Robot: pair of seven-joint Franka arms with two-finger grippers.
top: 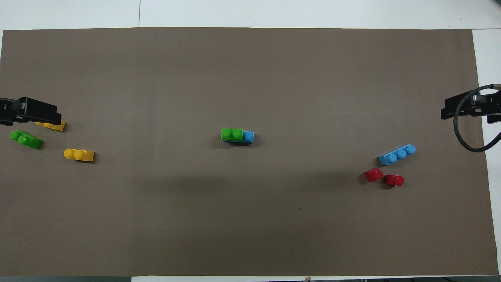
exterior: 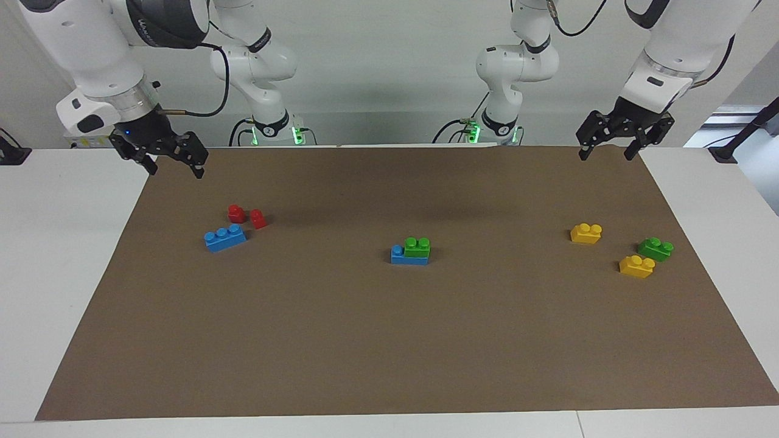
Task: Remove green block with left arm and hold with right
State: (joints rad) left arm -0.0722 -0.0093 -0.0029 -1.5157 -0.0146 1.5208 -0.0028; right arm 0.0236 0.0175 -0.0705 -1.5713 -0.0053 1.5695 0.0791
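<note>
A green block sits on top of a blue brick in the middle of the brown mat; one blue stud shows beside it. A second green block lies loose at the left arm's end. My left gripper is open and empty, raised over the mat's edge at that end. My right gripper is open and empty, raised over the mat's edge at the right arm's end. Both are far from the stacked pair.
Two yellow bricks lie beside the loose green block; in the overhead view the left gripper partly covers one. A loose three-stud blue brick and two small red pieces lie at the right arm's end.
</note>
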